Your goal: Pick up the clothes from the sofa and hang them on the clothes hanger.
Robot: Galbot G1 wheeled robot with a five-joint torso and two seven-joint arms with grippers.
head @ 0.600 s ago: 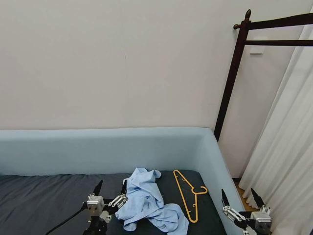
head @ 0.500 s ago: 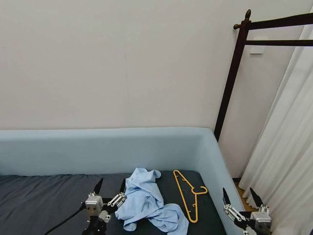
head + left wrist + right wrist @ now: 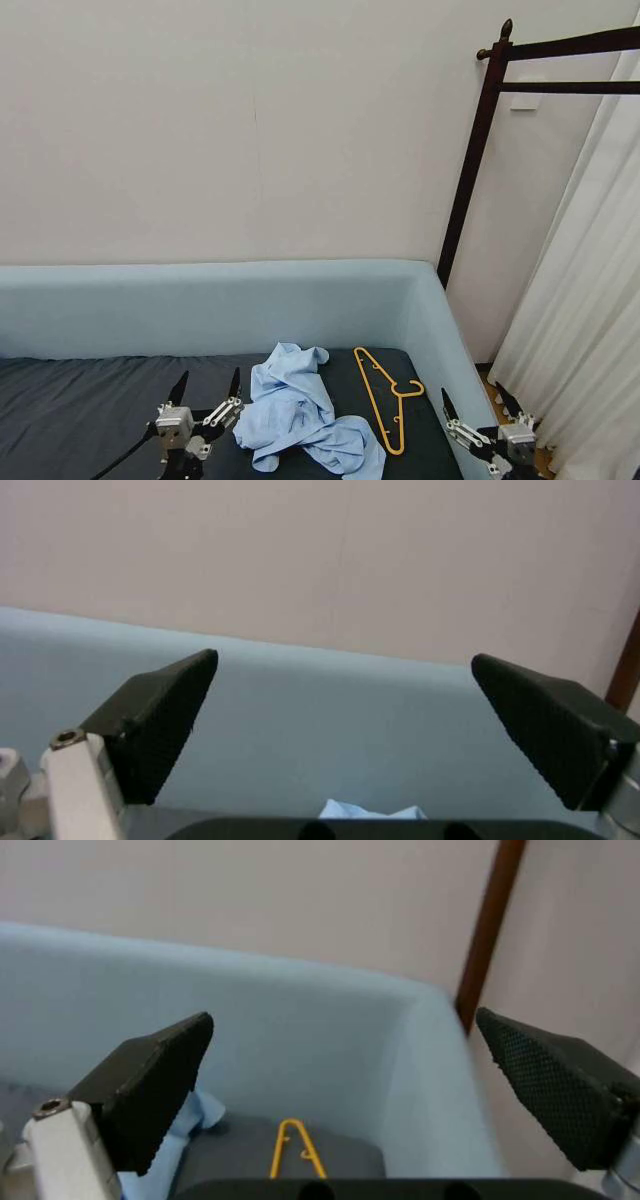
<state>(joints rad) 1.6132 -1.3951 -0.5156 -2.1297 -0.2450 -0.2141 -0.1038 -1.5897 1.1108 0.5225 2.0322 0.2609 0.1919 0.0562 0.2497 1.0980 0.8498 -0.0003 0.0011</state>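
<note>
A crumpled light blue garment lies on the dark seat of the sofa. Beside it, on the right, an orange clothes hanger lies flat. My left gripper stands open above the seat, just left of the garment, with nothing between its fingers. My right gripper stands open by the sofa's right arm, off to the right of the hanger. In the left wrist view a corner of the garment peeks up between the open fingers. The right wrist view catches the hanger and the garment's edge.
The sofa's pale blue backrest runs across the view, and its right arm borders the seat. A dark wooden clothes rack stands at the right against the wall. White curtains hang beyond it.
The right gripper has sunk lower. The left one has drifted left, away from the garment; the right one has shifted slightly left. Garment and hanger lie as before.
</note>
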